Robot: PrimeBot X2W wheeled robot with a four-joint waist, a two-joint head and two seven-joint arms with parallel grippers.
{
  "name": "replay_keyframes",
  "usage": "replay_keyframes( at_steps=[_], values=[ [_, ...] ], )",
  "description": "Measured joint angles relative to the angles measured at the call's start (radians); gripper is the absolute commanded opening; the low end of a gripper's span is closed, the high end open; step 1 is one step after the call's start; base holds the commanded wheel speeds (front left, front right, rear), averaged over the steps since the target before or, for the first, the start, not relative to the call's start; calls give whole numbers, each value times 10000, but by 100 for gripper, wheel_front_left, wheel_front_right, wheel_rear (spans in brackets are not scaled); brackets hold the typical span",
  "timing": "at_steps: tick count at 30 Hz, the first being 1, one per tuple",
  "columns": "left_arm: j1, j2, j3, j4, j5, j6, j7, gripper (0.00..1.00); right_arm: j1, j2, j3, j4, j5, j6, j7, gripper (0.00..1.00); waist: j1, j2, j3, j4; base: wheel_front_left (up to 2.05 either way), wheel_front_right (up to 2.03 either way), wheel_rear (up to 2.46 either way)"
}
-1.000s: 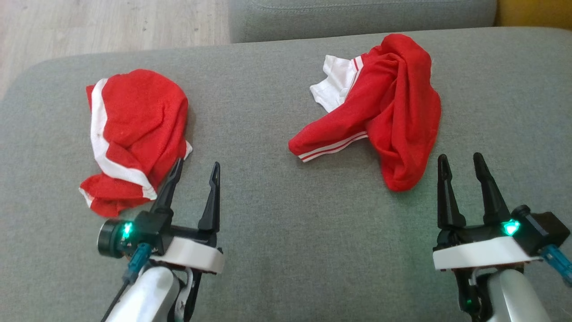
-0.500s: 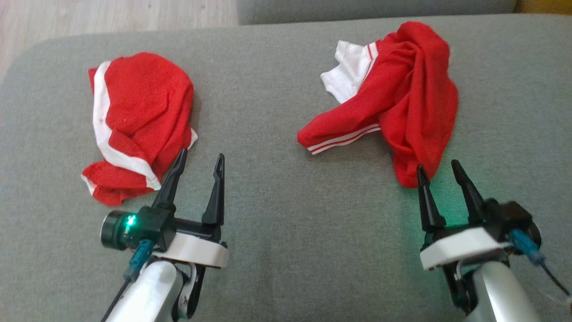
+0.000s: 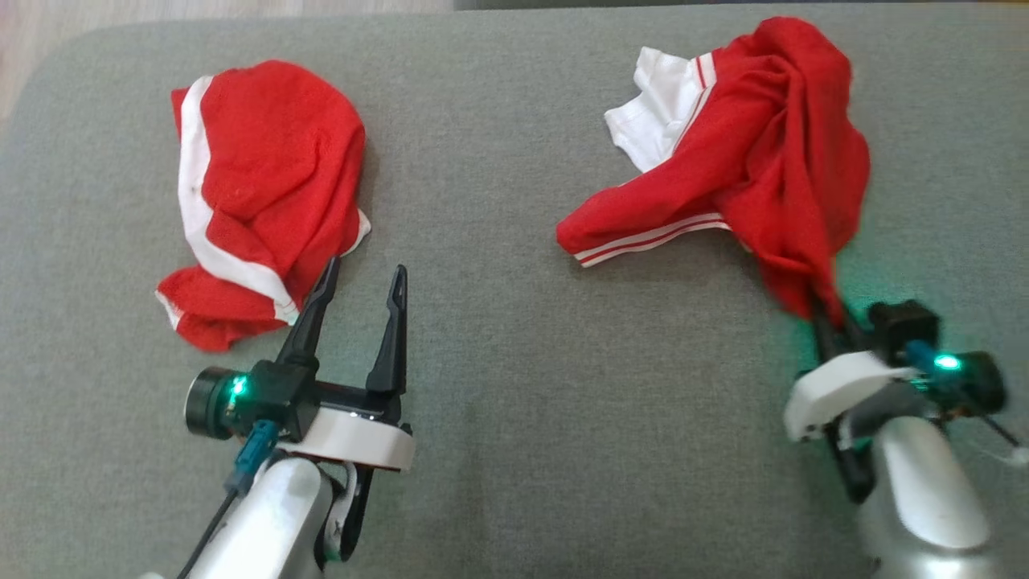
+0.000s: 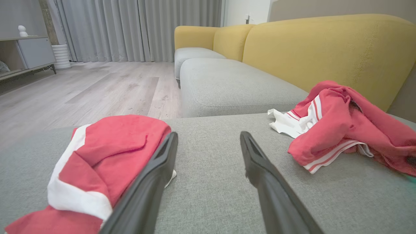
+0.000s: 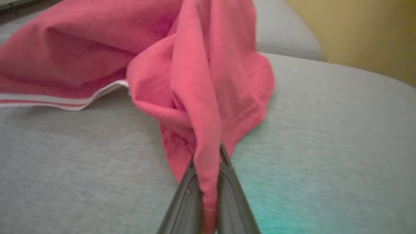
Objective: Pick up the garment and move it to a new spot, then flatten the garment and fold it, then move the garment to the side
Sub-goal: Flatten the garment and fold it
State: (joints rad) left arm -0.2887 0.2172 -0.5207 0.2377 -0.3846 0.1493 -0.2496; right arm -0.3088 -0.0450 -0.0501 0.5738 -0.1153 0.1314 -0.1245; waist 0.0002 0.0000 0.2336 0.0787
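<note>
The red garment (image 3: pixel 772 145) lies crumpled in a loose heap on the right side of the grey cushion (image 3: pixel 514 386); a white panel and a white-striped hem show at its left edge. Its near tip is drawn into a narrow fold, pinched in the right end effector (image 3: pixel 826 320).

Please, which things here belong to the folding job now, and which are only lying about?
Job: red garment with white part, pinched by the right gripper; grey cushion under it.
Lying about: other red garment with white stripe, open left gripper at its edge; yellow sofa; cabinet.
</note>
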Motion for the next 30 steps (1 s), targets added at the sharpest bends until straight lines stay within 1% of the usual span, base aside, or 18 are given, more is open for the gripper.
replay_keyframes(
  at_steps=[4, 7, 10, 13, 14, 15, 16, 18, 20, 22, 24, 27, 30],
  values=[
    [8, -52, 125, 86, 58, -17, -19, 100, -50, 0, -1379, -67, -738, 0, -104, 0, -1, 0, -178, -162, 0, 0, 0],
    [21, -125, 211, 119, 94, -88, -27, 100, 98, 2, -2416, -364, -1338, 0, -98, 0, -2, 0, -363, -296, 0, 0, 0],
    [71, -169, 326, 157, 163, -100, -27, 100, 489, 4, -3189, -715, -1735, 0, 2, 0, -2, 0, -530, -461, 0, 0, 0],
    [113, -209, 366, 182, 171, -188, -27, 100, 808, 19, -3741, -959, -1877, 0, 121, 0, -3, 0, -649, -626, 0, 0, 0],
    [113, -238, 372, 186, 197, -190, -27, 100, 850, 19, -3912, -1035, -1962, 0, 121, 42, -2, 0, -679, -669, 0, 0, 0],
    [113, -272, 378, 192, 240, -211, -29, 100, 864, 23, -4084, -1137, -2023, 0, 119, 92, -3, 0, -706, -706, 0, 0, 0],
    [113, -297, 385, 196, 249, -265, -27, 100, 862, 23, -4211, -1241, -2042, 0, 113, 100, -3, 0, -728, -738, 0, 0, 0],
    [114, -360, 418, 251, 253, -282, -27, 100, 862, 23, -4234, -1444, -1799, 0, -56, 100, -2, 0, -795, -807, 0, 0, 0],
    [119, -374, 447, 286, 305, -359, -27, 100, 863, 23, -3883, -1636, -1363, 0, -416, 100, -2, 0, -854, -853, 0, 0, 0],
    [135, -405, 485, 324, 349, -362, -29, 100, 887, 23, -3382, -1896, -782, 0, -721, 100, -2, 0, -943, -895, 0, 0, 0],
    [201, -420, 533, 320, 355, -364, -29, 100, 1008, 21, -2661, -2259, 12, 0, -947, 100, -3, 0, -1036, -943, 0, 0, 0],
    [323, -477, 566, 318, 433, -443, -27, 100, 1446, 25, -1685, -2899, 1158, 0, -1152, 100, -2, 0, -1144, -1008, 0, 0, 0],
    [344, -518, 596, 297, 516, -453, -29, 100, 2015, 21, -988, -3534, 1971, 0, -1231, 100, -3, 0, -1213, -1055, 0, 0, 0]
  ],
)
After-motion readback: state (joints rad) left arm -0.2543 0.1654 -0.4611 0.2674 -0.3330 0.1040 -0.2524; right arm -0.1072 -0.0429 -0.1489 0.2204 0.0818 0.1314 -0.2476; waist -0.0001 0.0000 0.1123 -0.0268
